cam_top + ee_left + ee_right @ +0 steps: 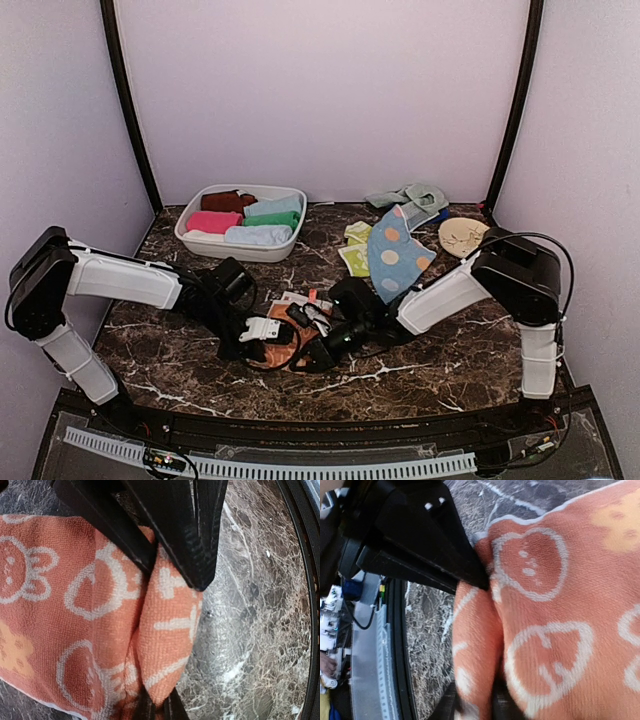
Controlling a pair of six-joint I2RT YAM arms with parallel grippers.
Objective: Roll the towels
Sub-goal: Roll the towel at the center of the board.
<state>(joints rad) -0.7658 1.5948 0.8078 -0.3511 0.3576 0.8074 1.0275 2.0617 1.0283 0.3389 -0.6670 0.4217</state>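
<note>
A peach-orange towel (284,314) with white cartoon prints lies on the dark marble table near the front centre, mostly hidden under both grippers. My left gripper (256,346) is shut on a raised fold at the towel's near edge (167,630); its black fingers (190,540) pinch the fold from both sides. My right gripper (316,354) is opening at the same rolled edge (475,645), with a finger (440,555) above it. A light-blue spotted towel (396,256), a yellow-green one (356,250) and a mint one (410,196) lie at the back right.
A white oval tub (243,251) at the back left holds several rolled towels. A round beige disc (462,236) lies at the back right. The table's front rim (305,605) runs close to the grippers. Purple walls enclose the table.
</note>
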